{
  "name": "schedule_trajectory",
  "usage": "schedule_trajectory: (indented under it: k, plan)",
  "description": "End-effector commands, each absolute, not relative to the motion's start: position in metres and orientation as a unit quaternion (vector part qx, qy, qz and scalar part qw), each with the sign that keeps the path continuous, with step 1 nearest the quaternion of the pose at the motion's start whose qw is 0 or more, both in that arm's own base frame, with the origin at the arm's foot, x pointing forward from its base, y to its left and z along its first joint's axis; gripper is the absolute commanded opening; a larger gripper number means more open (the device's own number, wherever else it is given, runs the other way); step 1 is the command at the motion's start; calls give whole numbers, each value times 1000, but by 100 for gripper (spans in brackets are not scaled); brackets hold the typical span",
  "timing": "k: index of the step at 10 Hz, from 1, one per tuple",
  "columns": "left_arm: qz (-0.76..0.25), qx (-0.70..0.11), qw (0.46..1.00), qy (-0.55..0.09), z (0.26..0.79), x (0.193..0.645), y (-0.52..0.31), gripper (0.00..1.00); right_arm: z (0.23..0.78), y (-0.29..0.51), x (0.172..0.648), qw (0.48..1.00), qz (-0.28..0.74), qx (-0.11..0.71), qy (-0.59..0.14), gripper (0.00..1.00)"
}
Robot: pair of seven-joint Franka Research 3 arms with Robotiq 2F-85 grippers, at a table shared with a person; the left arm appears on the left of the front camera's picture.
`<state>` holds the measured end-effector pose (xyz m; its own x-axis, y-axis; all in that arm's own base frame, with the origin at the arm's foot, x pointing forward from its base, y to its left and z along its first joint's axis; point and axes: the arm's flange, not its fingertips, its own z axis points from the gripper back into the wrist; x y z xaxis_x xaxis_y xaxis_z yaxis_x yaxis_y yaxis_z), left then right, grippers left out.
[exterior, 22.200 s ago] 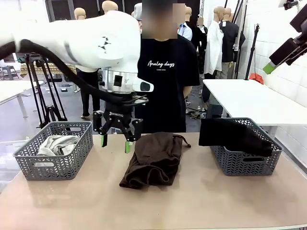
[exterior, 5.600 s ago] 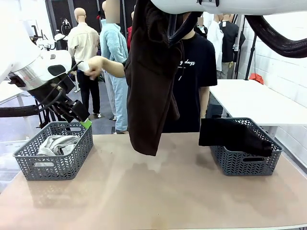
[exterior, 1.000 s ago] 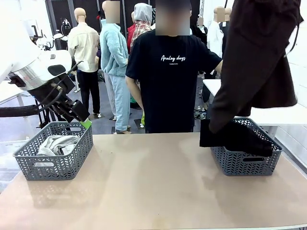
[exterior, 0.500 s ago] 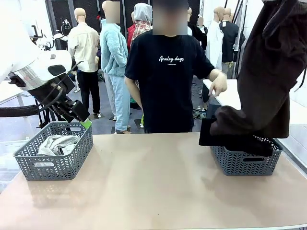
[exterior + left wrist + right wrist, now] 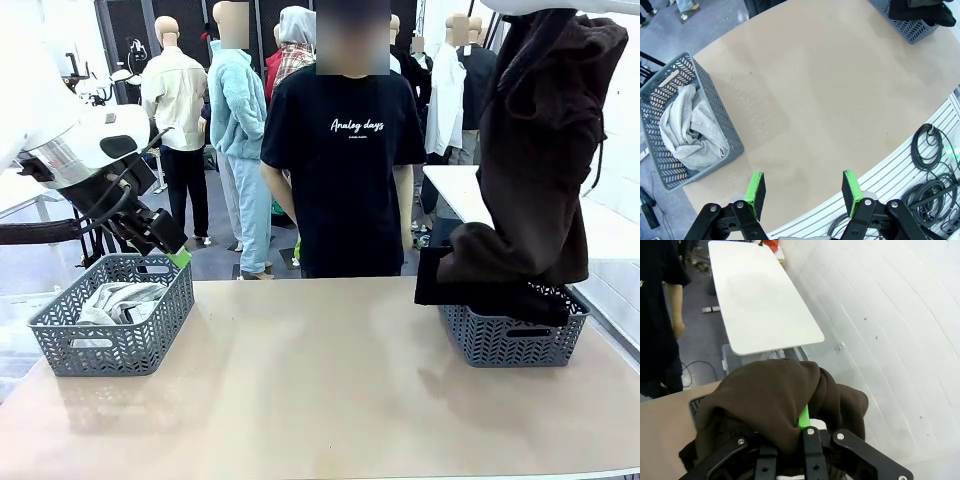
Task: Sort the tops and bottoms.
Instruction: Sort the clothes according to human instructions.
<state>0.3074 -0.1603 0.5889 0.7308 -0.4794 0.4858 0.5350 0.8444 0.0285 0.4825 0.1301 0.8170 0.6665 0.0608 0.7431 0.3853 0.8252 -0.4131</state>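
Your right tool (image 5: 790, 432) is clamped on the bunched brown trousers (image 5: 535, 160); they're soft, limp, drape long. Left tool (image 5: 804, 189) stands wide, empty.

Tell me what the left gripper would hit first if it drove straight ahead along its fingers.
Probably the bare tabletop: the open left gripper points down at it, between the two baskets, though depth is uncertain.
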Motion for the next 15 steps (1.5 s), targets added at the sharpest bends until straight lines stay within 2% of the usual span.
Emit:
schedule_trajectory:
  k: [1,5,7,9,11,13,15]
  plan:
    - [-272,-58,928,-248,590,309,-160,80,820,116,471,867,-87,-294,-393,0]
    - [-272,-58,928,-248,590,309,-160,80,820,122,479,869,-93,-289,-391,0]
    - [-272,-58,928,-248,590,309,-160,80,812,109,514,912,-21,-138,-387,0]
    - [-272,-58,928,-248,590,309,-160,80,798,103,545,931,-16,-57,-360,0]
    - [-272,-58,928,-248,590,309,-160,80,775,88,569,950,-33,-25,-310,0]
    - [-272,-58,928,-248,590,309,-160,80,721,79,598,978,-38,8,-206,0]
    - [-272,-58,928,-248,590,309,-160,80,674,82,605,992,-28,7,-120,0]
